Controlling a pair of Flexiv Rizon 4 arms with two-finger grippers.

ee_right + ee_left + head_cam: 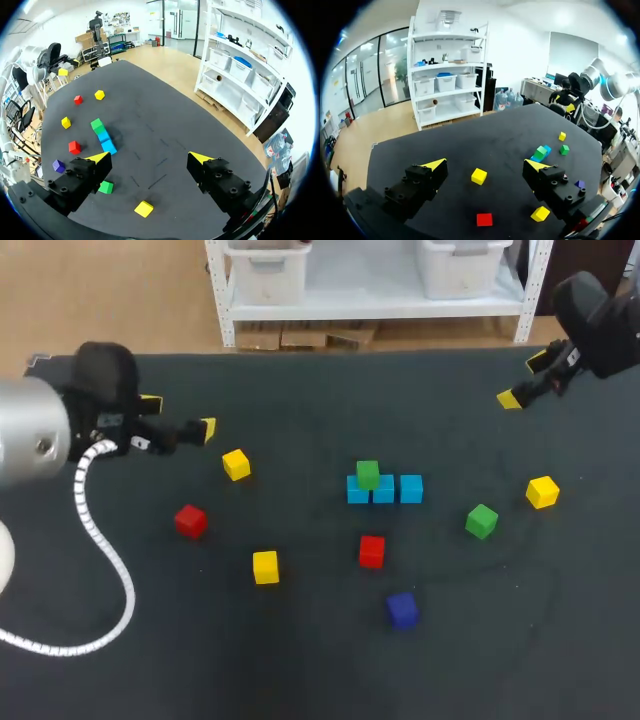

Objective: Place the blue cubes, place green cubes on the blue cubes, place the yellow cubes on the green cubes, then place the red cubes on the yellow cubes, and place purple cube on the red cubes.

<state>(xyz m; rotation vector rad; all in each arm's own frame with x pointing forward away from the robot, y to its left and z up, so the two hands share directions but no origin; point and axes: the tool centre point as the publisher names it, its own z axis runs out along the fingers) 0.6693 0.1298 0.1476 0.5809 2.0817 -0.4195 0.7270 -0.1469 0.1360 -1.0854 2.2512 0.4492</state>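
Blue is settled: 3 blue cubes sit touching in a row at the middle of the counter. 1 green cube rests on top, toward the row's left end. By my reckoning that is an early stage.

The second green cube lies loose, right of the row. Every yellow is loose too: the left yellow cube, the lower yellow cube and the right yellow cube. 2 reds wait: the left red cube, and the middle red cube just below the row. The purple cube is lower again.

The left gripper hangs at the upper left and the right gripper at the upper right. Both are well apart from every cube, with fingers spread wide and holding nothing.

I cannot tell whether the stacked green straddles 2 blues or sits on 1, since it hides the seam. From above the purple cube reads nearly navy. The left arm is cut off at the frame's left edge.
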